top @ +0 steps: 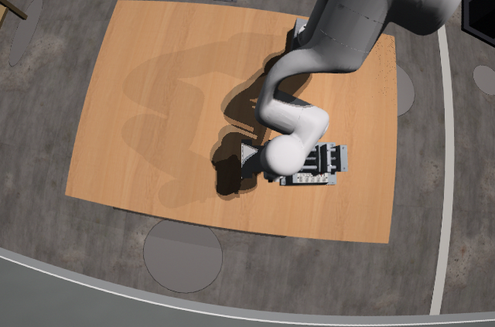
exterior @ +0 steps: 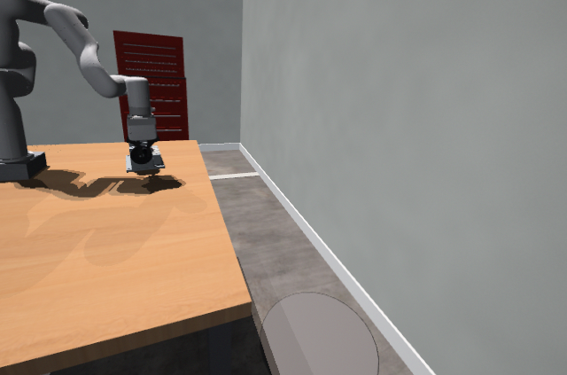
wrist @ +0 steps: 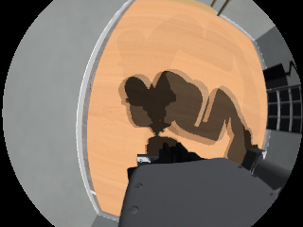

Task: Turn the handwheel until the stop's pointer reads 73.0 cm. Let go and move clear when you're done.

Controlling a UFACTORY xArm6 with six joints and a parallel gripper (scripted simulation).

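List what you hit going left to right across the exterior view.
Arm base → gripper shut on the black handwheel → red tool cabinet → white floor line → grey wall.
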